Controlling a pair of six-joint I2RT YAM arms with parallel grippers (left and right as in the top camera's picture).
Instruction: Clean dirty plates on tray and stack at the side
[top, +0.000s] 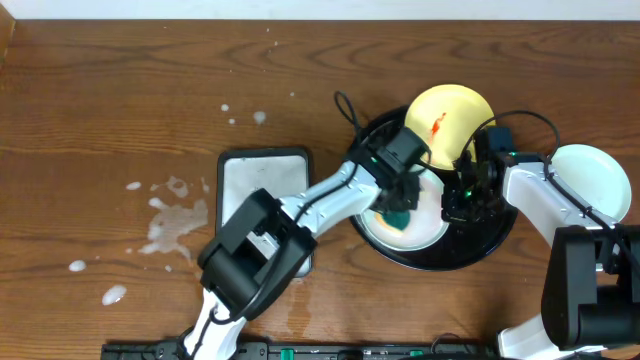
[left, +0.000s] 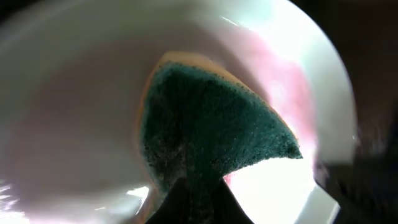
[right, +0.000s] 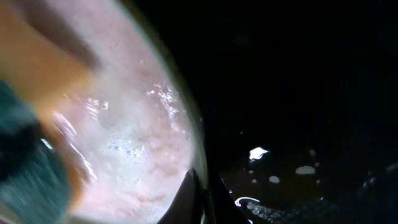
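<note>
A pale mint plate (top: 425, 232) lies in the black round tray (top: 470, 255). My left gripper (top: 400, 205) is shut on a green sponge (top: 398, 217) with an orange back and presses it on this plate. In the left wrist view the sponge (left: 211, 124) sits on the plate (left: 74, 112), which has a pinkish smear, with the jaws (left: 196, 202) closed on it. My right gripper (top: 452, 205) is shut on the plate's right rim, as the right wrist view (right: 200, 193) shows. A yellow plate (top: 450, 115) with a red smear rests at the tray's back. A second mint plate (top: 590, 180) lies right of the tray.
A rectangular grey-white tray (top: 262, 185) sits left of the black tray, under my left arm. Water puddles and drops (top: 175, 215) are spread over the wooden table at the left. The tray's wet black floor (right: 298, 93) shows in the right wrist view.
</note>
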